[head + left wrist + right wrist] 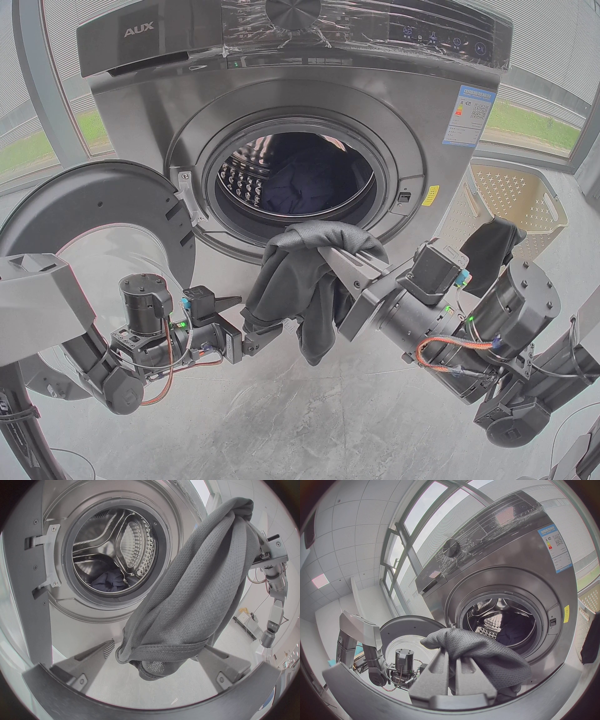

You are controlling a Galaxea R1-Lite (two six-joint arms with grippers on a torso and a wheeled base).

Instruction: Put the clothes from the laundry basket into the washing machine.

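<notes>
In front of the washing machine's (pixel 156 119) round opening, the right gripper (pixel 328 253) has its two fingers pressed together on the top fold of a grey garment (pixel 294 281). The cloth bunches over the fingertips and hangs down from them in a long drape, clear of the floor (pixel 281 412). In the right wrist view the same gripper (pixel 452 659) shows its fingers side by side with the grey garment (pixel 481 652) heaped over them, level with the lower rim of the opening.

Lower and toward the machine's left side, the left gripper (pixel 259 315) holds its fingers spread wide. The hanging lower hem of the garment lies between them. From the left wrist view the fingers (pixel 93 661) stand well apart and the grey garment (pixel 187 598) drops into the gap. Whether the hem touches either finger cannot be told.

Behind the garment, inside the drum (pixel 247 175), a dark blue garment (pixel 306 181) lies against the drum's lower back wall. The machine's door (pixel 94 200) stands swung open at the left edge of the front panel, beside the left arm. At the machine's right side sits the laundry basket (pixel 519 194), tilted, with a black garment (pixel 494 247) draped over its near rim.
</notes>
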